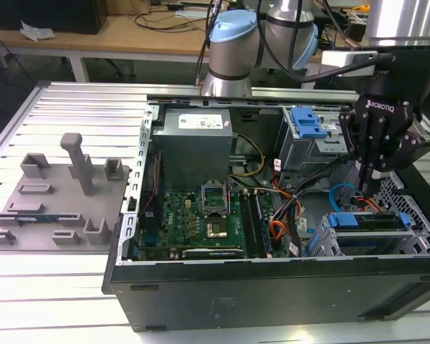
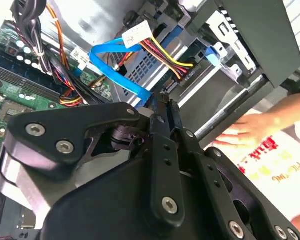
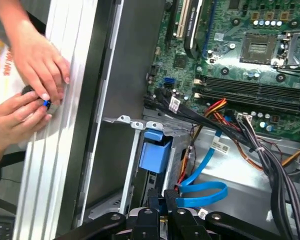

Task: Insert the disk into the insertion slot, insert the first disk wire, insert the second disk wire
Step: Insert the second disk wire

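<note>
While the gripper (image 1: 368, 188) hangs over the back end of the drive bay, its fingers (image 2: 166, 112) look pressed together, though whether a small plug is pinched between them I cannot tell. The tips sit right at the edge of the disk (image 1: 369, 221), just where the light-blue cable (image 1: 342, 195) loops up beside it. The disk in its blue frame (image 3: 155, 152) already lies inside the slot (image 1: 416, 231), the low grey perforated cage at the exterior view's right. In the second wrist view the blue cable (image 2: 117, 70) runs from near the fingertips toward a white label beside red, yellow and black wires. An orange and black wire bundle (image 1: 281, 228) lies between the cage and the motherboard (image 1: 201, 218). Further off stands the taller grey cage (image 1: 308, 140) with a blue handle. Outside the computer case (image 1: 272, 294), a person's hands (image 3: 32, 95) rest on the ribbed metal table (image 1: 57, 287), holding something small
</note>
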